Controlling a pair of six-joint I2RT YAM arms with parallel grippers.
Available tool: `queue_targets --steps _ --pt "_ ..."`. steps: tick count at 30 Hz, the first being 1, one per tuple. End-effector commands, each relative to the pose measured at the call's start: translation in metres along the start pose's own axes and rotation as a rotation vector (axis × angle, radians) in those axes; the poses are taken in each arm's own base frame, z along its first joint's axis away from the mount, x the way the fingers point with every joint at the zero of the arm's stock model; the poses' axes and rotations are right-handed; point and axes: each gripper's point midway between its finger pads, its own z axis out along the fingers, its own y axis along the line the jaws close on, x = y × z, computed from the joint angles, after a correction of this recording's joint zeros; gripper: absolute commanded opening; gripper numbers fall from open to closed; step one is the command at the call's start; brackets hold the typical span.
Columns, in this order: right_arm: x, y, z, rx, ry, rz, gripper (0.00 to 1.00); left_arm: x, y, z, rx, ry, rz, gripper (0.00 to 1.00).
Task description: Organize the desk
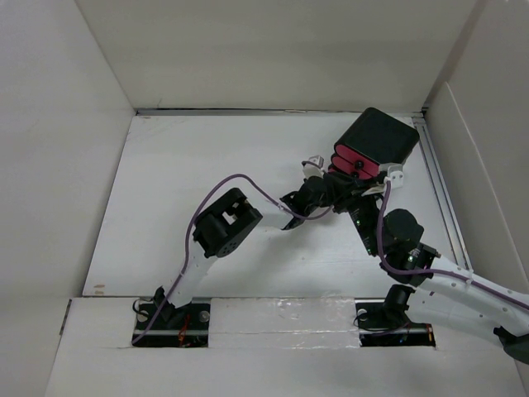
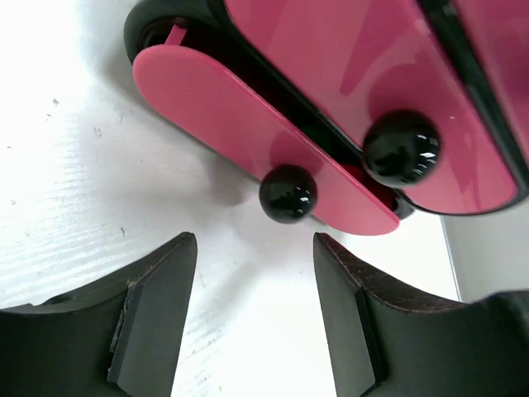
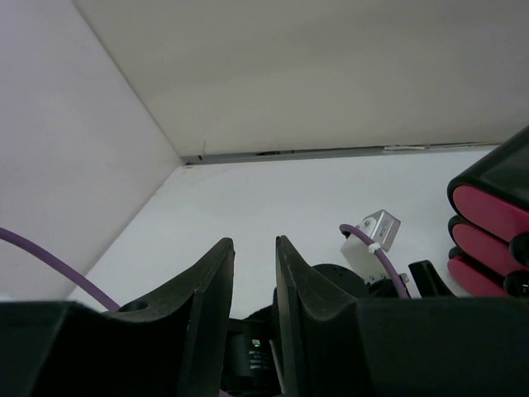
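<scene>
The desk is a bare white tabletop. At its far right stands a black box with pink drawers. In the left wrist view my left gripper is open, and a black round knob on the lowest pink drawer front sits just ahead of the gap, untouched. A second knob sits on the drawer above. From above, the left gripper is right at the drawer fronts. My right gripper hovers high above the left wrist, its fingers a narrow gap apart and holding nothing. The box shows at the right of that view.
White walls close in the desk on the left, back and right. A metal rail runs along the right edge. The left arm's raised elbow and purple cable hang over the middle. The left wrist camera mount lies right ahead of the right fingers.
</scene>
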Motion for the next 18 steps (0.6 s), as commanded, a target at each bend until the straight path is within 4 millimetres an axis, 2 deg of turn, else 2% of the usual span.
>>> queue_targets --steps 1,3,4,5,6,7,13,14,16,18 --pt "-0.024 0.007 0.002 -0.018 -0.061 0.047 0.33 -0.041 -0.047 -0.023 0.12 -0.114 -0.003 0.54" --pt "-0.025 0.007 0.002 -0.016 -0.063 0.047 0.33 -0.04 -0.049 -0.025 0.139 -0.11 0.0 0.53" --pt "-0.025 0.008 0.002 -0.021 -0.062 0.049 0.33 -0.036 -0.055 -0.023 0.168 -0.091 0.007 0.22" --pt "-0.026 0.008 0.002 -0.022 -0.064 0.051 0.33 -0.033 -0.057 -0.023 0.179 -0.078 0.015 0.22" --pt "-0.025 0.008 0.002 -0.021 -0.062 0.048 0.33 -0.022 -0.05 -0.018 0.166 -0.037 0.025 0.09" --pt "-0.025 0.008 0.002 -0.019 -0.062 0.048 0.33 -0.024 -0.062 -0.011 0.178 -0.019 0.027 0.0" --pt "-0.027 0.006 0.001 -0.016 -0.066 0.05 0.33 -0.024 -0.062 0.003 0.175 -0.007 0.02 0.0" --pt "-0.028 0.006 0.001 -0.016 -0.068 0.05 0.33 -0.025 -0.056 0.007 0.16 0.006 0.017 0.0" --pt "-0.027 0.006 0.0 -0.014 -0.067 0.051 0.33 -0.028 -0.055 0.013 0.168 0.005 0.007 0.0" --pt "-0.028 0.006 0.0 -0.015 -0.069 0.053 0.33 -0.02 -0.052 0.018 0.165 0.031 0.007 0.0"
